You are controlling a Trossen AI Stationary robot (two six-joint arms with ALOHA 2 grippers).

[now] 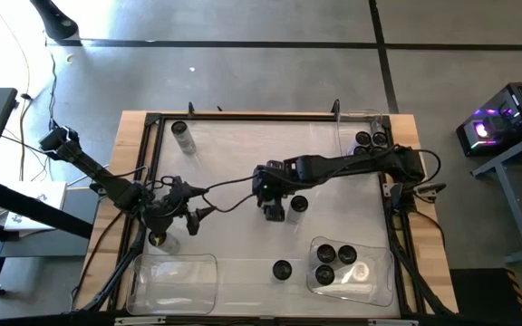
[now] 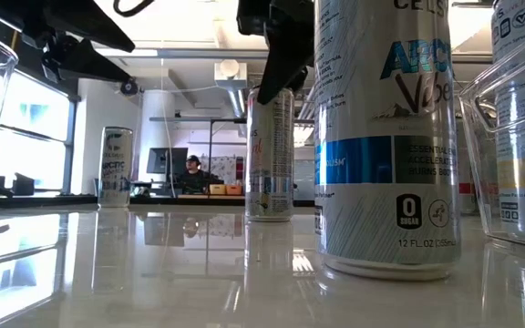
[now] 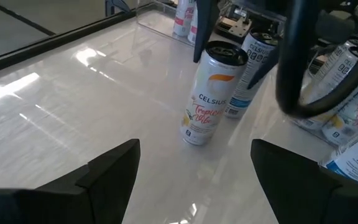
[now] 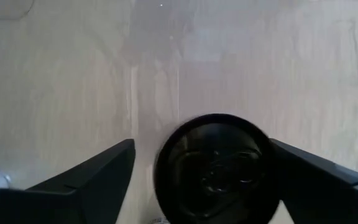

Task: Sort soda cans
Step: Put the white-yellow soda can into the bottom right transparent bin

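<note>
**My right pincer poised over a can at mid-surface**

My right pincer (image 4: 201, 171) hangs straight above one upright soda can (image 4: 213, 168), its dark round top sitting between my two fingers (image 4: 82, 180). The fingers stand wide on either side of the can, the right one against its rim and the left one clear, so I hold nothing. In the high view this pincer (image 1: 274, 206) is at the middle of the white surface (image 1: 234, 154).

Outward from that middle can: a lone can (image 1: 282, 269) stands nearer the front edge, and beyond it a clear bin (image 1: 381, 281) at the front right corner holds about four cans. Another clear bin (image 1: 352, 118) at the back right corner holds a few more. A single can (image 1: 182, 134) stands well apart toward the back left.

My left pincer (image 1: 178, 210) waits to the left of the middle can, fingers (image 3: 104, 177) spread and empty, facing it; a can (image 1: 159, 239) stands just beside it. An empty clear bin (image 1: 175, 281) sits at the front left.
</note>
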